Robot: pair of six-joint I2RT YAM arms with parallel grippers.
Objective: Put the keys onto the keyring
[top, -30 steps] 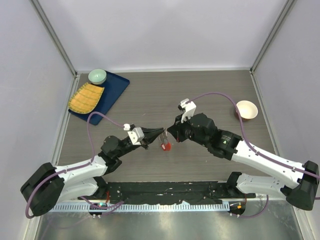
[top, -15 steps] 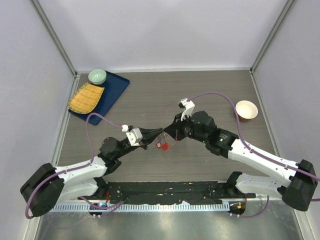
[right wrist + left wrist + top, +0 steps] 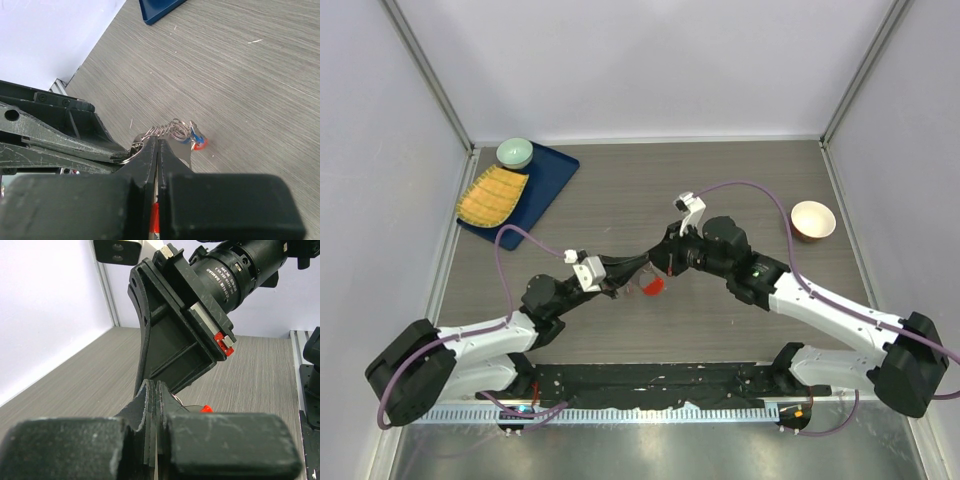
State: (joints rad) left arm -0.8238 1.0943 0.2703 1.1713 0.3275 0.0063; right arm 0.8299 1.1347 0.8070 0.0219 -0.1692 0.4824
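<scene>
The blue tray (image 3: 555,175) sits at the far left corner of the desk (image 3: 620,200). It carries a pale green bowl (image 3: 514,152) at its far end and a ribbed yellow mat (image 3: 492,196) that overhangs its left edge. What the green bowl holds cannot be made out from above. A second bowl (image 3: 813,220), orange outside and pale within, stands alone near the right wall, well apart from the arms.

The two arms meet tip to tip near the middle of the desk. The left gripper (image 3: 152,392) has its fingers pressed together, and so does the right gripper (image 3: 155,147). The keyring (image 3: 172,130) juts out just beyond the right gripper's tips, and its wire coil leads to a small blue tag (image 3: 196,135) and a red tag (image 3: 201,145) high above the wood. A flat silver piece, probably one of the keys (image 3: 184,152), lies against those tips. A thin wire loop bridges the two grippers, but I cannot tell which of them actually pinches the bunch.
</scene>
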